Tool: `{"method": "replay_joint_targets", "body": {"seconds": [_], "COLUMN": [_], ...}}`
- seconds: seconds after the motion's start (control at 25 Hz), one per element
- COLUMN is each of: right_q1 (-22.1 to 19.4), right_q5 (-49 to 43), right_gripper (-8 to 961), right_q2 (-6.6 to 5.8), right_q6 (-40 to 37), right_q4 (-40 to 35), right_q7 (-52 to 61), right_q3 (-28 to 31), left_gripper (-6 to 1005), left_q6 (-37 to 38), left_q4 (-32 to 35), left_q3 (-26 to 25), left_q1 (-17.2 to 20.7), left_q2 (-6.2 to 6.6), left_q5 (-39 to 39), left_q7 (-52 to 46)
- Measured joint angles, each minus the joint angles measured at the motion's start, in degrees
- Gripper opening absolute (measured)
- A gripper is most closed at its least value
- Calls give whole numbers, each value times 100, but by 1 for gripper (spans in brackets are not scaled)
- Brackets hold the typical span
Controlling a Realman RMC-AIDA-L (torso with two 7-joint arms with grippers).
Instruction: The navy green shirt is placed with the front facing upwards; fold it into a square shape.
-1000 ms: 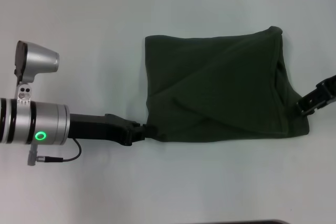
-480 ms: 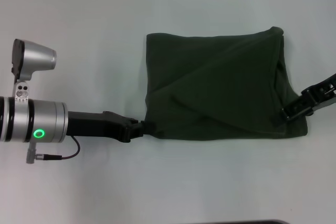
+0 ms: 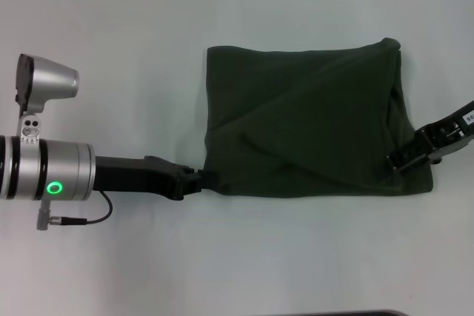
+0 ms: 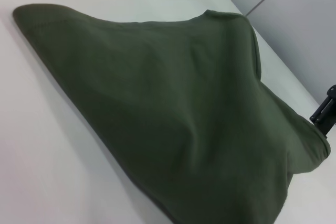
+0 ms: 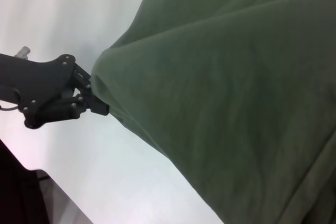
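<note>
The navy green shirt [image 3: 311,123] lies folded into a rough rectangle on the white table, plain dark cloth showing with diagonal creases. My left gripper [image 3: 209,180] is at its near left corner, shut on the cloth. In the right wrist view the left gripper [image 5: 102,109] pinches that corner and the shirt [image 5: 236,77] tents up from it. My right gripper [image 3: 398,162] sits over the shirt's near right corner. In the left wrist view the shirt [image 4: 173,103] rises in a ridge, and the right gripper [image 4: 324,113] shows at its far edge.
The white table [image 3: 222,5] surrounds the shirt on all sides. A dark edge [image 3: 333,314] runs along the near side of the table. My left arm's silver wrist [image 3: 44,168] stretches in from the left.
My right gripper has moved left, from beside the shirt onto its near right corner. The left gripper and the shirt have barely shifted.
</note>
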Motion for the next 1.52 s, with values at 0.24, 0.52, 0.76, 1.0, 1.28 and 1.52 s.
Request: {"method": "replay_joint_targets", "body": {"seconds": [0.24, 0.52, 0.76, 1.0, 1.28, 1.52], "right_q1": [2, -8, -7, -15, -114, -188], "right_q5": [35, 209, 198, 195, 187, 174], "right_gripper": [611, 460, 183, 12, 13, 13], "right_q2": [27, 69, 48, -9, -170, -286], "right_q6": [115, 162, 95, 37, -282, -435], "right_q4": [82, 224, 184, 158, -217, -464], "right_q7": [24, -87, -45, -8, 221, 397], "right_q3": [1, -54, -69, -77, -76, -65], "left_gripper": [37, 38, 38, 39, 40, 40], "left_q6": [0, 21, 31, 45, 51, 52], "left_q4": [0, -2, -17, -9, 3, 6], "left_q3": [18, 16, 33, 43, 43, 44], "left_q1": [1, -2, -22, -24, -26, -27], "left_q2": [-7, -20, -11, -1, 17, 46], "left_q5": [0, 0, -1, 86, 284, 288], "left_q7": [0, 0, -3, -74, -141, -145]}}
